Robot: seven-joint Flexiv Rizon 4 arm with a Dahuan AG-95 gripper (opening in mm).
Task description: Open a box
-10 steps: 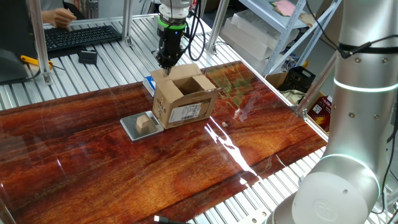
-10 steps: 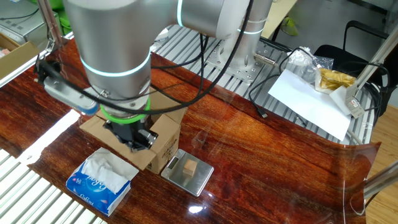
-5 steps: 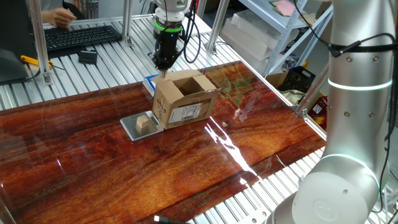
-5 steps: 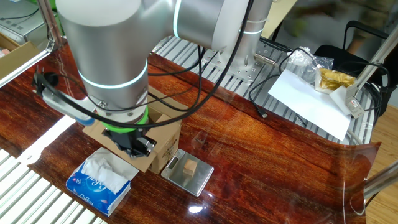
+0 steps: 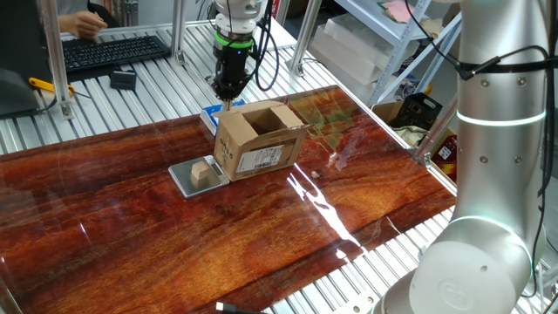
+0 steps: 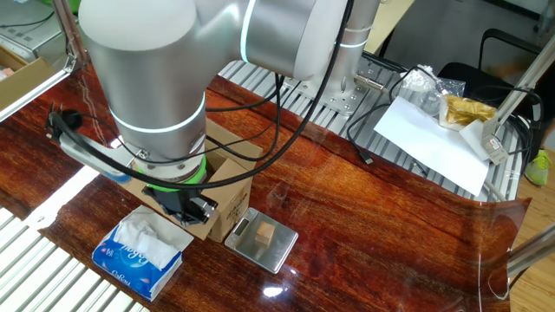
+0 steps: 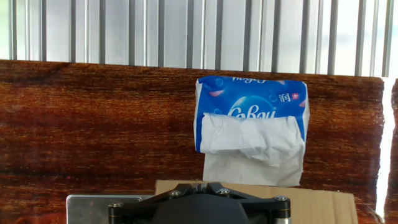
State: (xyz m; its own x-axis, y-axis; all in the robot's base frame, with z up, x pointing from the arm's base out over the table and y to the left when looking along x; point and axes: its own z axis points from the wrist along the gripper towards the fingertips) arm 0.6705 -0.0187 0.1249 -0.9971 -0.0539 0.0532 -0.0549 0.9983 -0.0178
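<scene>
The box (image 5: 260,139) is a small brown cardboard carton with a white barcode label on its side, and its top stands open. In the other fixed view the arm hides most of the box (image 6: 232,189). My gripper (image 5: 228,98) hangs shut just above the box's far left edge, with its fingers together and nothing visible between them. The hand view shows the shut gripper (image 7: 199,185) over a flat cardboard flap (image 7: 311,202) at the bottom of the frame. Seen from the other fixed view, my gripper (image 6: 192,211) sits low at the box's near corner.
A blue-and-white tissue packet (image 7: 252,121) lies just beyond the box (image 5: 209,115). A small grey scale (image 5: 187,179) carrying a tan wooden cube (image 5: 201,172) sits against the box's left side. A keyboard (image 5: 113,51) and metal frame posts stand at the back, and the robot's base column (image 5: 488,174) is at the right.
The shut gripper has shifted a little away from the box's opening, toward the tissue packet side. The box, scale and packet have stayed in place.
</scene>
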